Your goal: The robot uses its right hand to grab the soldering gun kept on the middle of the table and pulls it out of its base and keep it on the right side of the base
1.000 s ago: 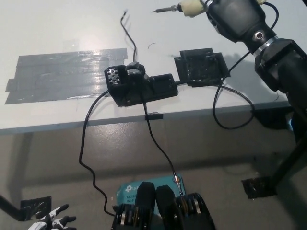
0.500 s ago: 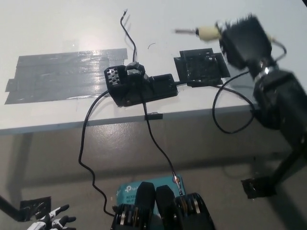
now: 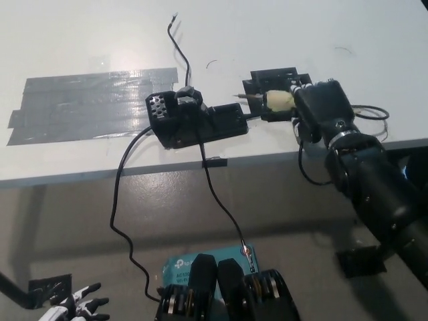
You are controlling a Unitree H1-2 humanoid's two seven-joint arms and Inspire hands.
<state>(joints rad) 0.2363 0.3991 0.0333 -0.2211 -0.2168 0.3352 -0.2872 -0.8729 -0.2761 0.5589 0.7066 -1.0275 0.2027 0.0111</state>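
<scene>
One right hand (image 3: pixel 321 110), soldering gun (image 3: pixel 277 101) half-hidden

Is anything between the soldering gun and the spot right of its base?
Nothing visible blocks it. The black right hand holds the cream-handled soldering gun low over the square black tray right of the black base. The white left hand rests at lower left.

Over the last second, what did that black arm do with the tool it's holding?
The right hand, shut on the soldering gun, came down from the table's far side and now sits low over the black tray right of the base. Its metal tip points left. The base, cables, grey tape and resting left hand stayed put.
</scene>
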